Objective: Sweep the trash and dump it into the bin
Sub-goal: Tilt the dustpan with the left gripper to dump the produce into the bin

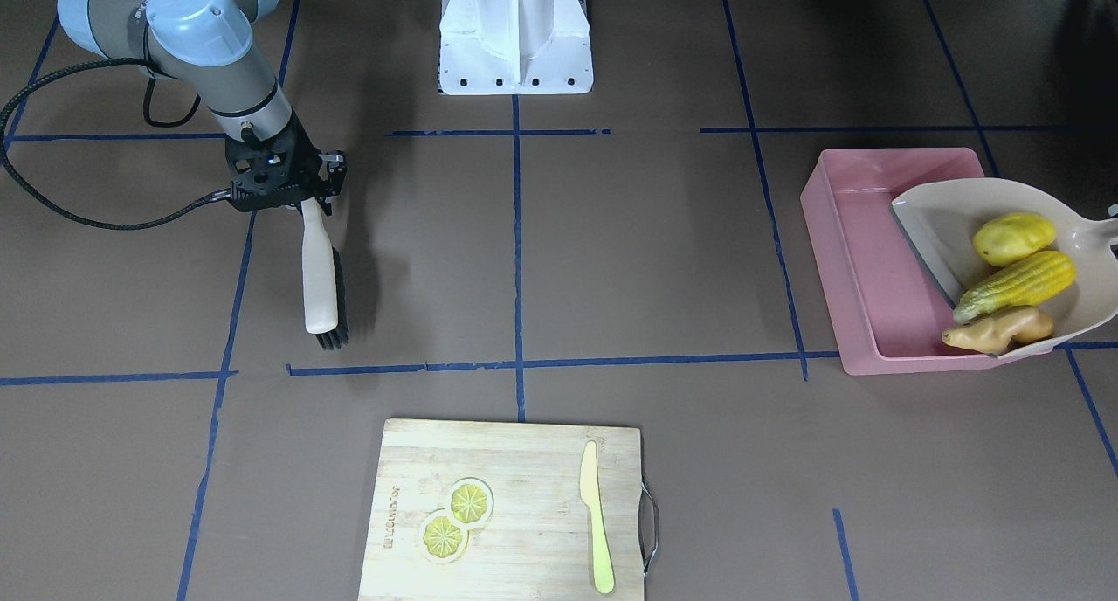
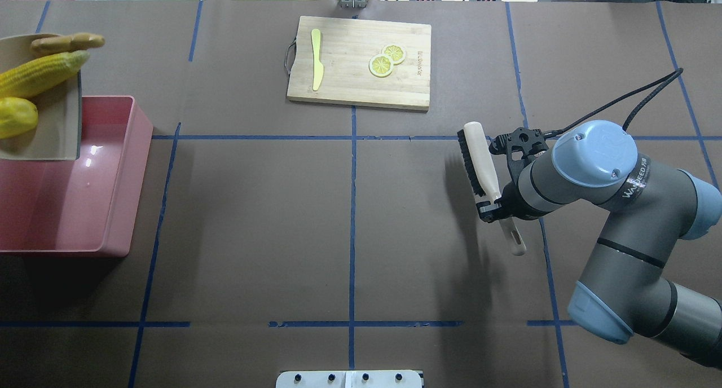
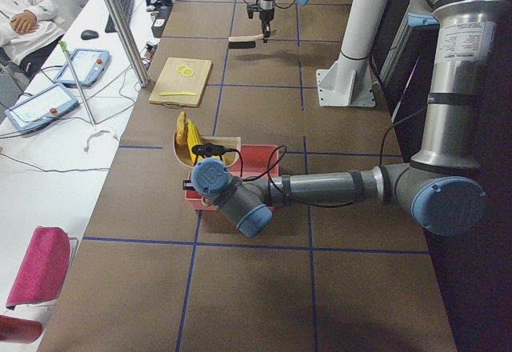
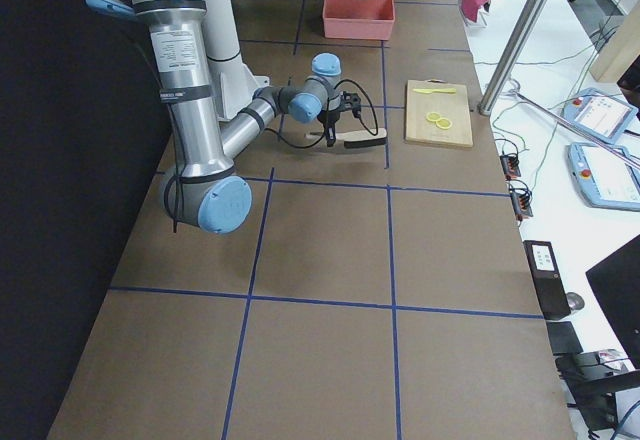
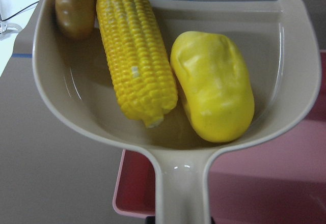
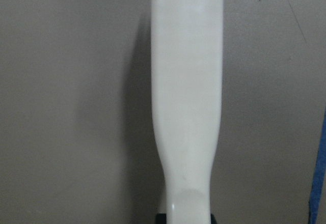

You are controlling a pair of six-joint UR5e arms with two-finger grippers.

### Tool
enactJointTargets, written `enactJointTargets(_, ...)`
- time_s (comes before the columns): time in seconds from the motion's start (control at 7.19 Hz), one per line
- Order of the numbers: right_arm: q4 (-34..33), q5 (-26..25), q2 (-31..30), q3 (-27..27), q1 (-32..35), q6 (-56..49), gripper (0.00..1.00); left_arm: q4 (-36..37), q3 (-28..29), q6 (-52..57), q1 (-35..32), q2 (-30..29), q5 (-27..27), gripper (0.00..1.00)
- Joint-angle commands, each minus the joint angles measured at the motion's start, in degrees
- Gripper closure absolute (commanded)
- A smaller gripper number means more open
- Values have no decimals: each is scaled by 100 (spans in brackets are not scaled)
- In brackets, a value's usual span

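The left gripper (image 3: 206, 150) sits at the handle end of the beige dustpan (image 1: 961, 189), closed on the handle. Just ahead of it, in the pan, the potato (image 1: 1014, 238), corn cob (image 1: 1017, 285) and ginger root (image 1: 1000, 330) lie side by side, the ginger poking past the lip. The pink bin (image 1: 873, 278) sits beneath the pan. The right gripper (image 1: 301, 195) is clamped on the brush (image 1: 320, 278) handle, with the bristle head pointing away from it.
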Motion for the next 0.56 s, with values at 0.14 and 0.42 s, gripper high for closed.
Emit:
enactJointTargets(0.14, 1, -10, -4, -6, -10, 1, 100, 10, -7, 922, -33, 268, 300, 100)
enactJointTargets(0.42, 1, -19, -4, -6, -10, 10, 100, 10, -16, 1251, -59, 268, 556, 100)
